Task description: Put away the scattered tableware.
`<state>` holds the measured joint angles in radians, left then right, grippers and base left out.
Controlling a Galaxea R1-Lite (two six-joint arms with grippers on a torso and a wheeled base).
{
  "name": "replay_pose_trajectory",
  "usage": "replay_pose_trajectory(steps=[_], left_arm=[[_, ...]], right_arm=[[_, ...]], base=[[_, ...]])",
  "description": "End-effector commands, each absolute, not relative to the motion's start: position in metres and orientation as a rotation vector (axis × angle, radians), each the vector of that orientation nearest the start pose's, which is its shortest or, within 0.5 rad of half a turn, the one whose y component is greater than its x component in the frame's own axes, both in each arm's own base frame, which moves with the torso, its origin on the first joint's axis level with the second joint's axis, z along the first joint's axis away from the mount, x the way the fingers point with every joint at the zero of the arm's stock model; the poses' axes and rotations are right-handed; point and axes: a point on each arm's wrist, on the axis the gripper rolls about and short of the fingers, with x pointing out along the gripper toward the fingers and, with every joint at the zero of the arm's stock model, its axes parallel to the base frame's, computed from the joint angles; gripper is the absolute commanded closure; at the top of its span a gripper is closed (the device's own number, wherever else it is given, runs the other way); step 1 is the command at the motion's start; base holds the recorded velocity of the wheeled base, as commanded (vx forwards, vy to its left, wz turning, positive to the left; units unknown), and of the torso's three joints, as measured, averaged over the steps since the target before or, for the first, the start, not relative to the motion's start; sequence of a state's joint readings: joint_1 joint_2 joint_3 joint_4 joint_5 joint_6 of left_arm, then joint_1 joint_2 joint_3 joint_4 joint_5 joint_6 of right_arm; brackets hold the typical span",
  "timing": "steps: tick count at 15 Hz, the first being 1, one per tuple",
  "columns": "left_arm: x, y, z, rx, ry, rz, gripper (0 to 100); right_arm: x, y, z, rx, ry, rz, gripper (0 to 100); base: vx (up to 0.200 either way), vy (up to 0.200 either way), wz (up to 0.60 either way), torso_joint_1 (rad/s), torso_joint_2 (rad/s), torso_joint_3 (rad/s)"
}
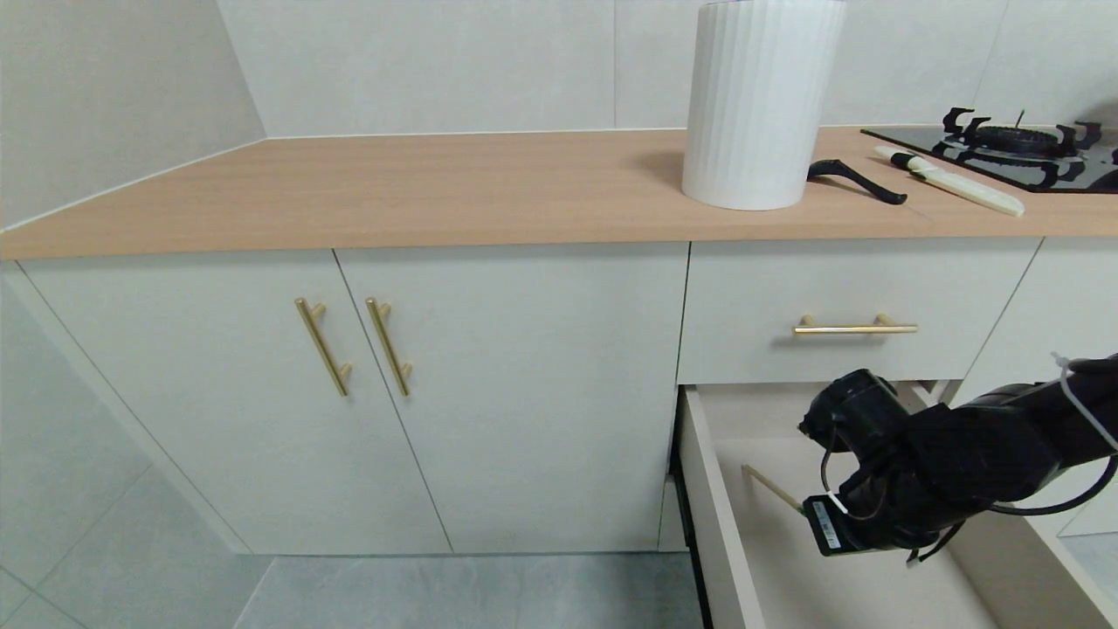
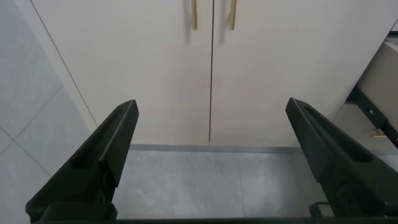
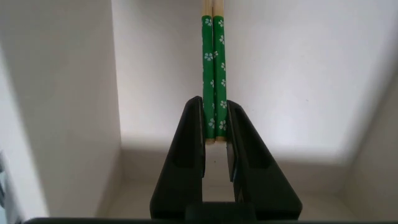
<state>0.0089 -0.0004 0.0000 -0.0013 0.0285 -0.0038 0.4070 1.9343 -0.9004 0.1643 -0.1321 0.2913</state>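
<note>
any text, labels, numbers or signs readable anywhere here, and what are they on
No text can be read anywhere.
White sticker on the right arm's wrist: print too small to read.
Chopsticks in the right tool: white flower pattern on green, no letters.
White container and knife on the counter: no marks seen.

chopsticks (image 3: 214, 68): green, white flower print, pale wood ends. right tool (image 3: 215, 115): black. ribbed container (image 1: 760, 100): white. table (image 1: 393, 188): light wood grain. handles (image 1: 323, 347): gold.

Left gripper (image 2: 210, 109) spread wide, right gripper (image 3: 214, 107) pinched tight
</note>
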Motion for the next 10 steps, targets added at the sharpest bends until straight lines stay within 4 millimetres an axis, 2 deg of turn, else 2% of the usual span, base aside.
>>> replay_pose_trajectory(steps=[1, 3, 8, 9, 10], left_arm=[[-0.023, 0.0, 0.076, -0.005, -0.002, 0.038, 0], [-0.023, 0.0, 0.076, -0.005, -0.002, 0.038, 0], [-0.023, 0.0, 0.076, -0.005, -0.002, 0.038, 0], [-0.023, 0.0, 0.076, -0.005, -0.002, 0.038, 0], [-0.023, 0.0, 0.076, -0.005, -0.002, 0.038, 0]], right_arm=[[0.278, 0.118, 0.057, -0.08, 1.218, 0.062, 100], [0.279, 0.118, 0.047, -0.078, 1.215, 0.064, 100], [0.286, 0.122, 0.011, -0.089, 1.231, 0.062, 100], [0.287, 0.125, -0.002, -0.1, 1.25, 0.061, 100], [0.287, 0.125, -0.002, -0.1, 1.252, 0.06, 100]], base=[[0.0, 0.0, 0.0, 0.0, 0.0, 0.0], [0.0, 0.0, 0.0, 0.0, 0.0, 0.0], [0.0, 0.0, 0.0, 0.0, 0.0, 0.0], [0.0, 0.0, 0.0, 0.0, 0.0, 0.0], [0.0, 0.0, 0.0, 0.0, 0.0, 0.0]])
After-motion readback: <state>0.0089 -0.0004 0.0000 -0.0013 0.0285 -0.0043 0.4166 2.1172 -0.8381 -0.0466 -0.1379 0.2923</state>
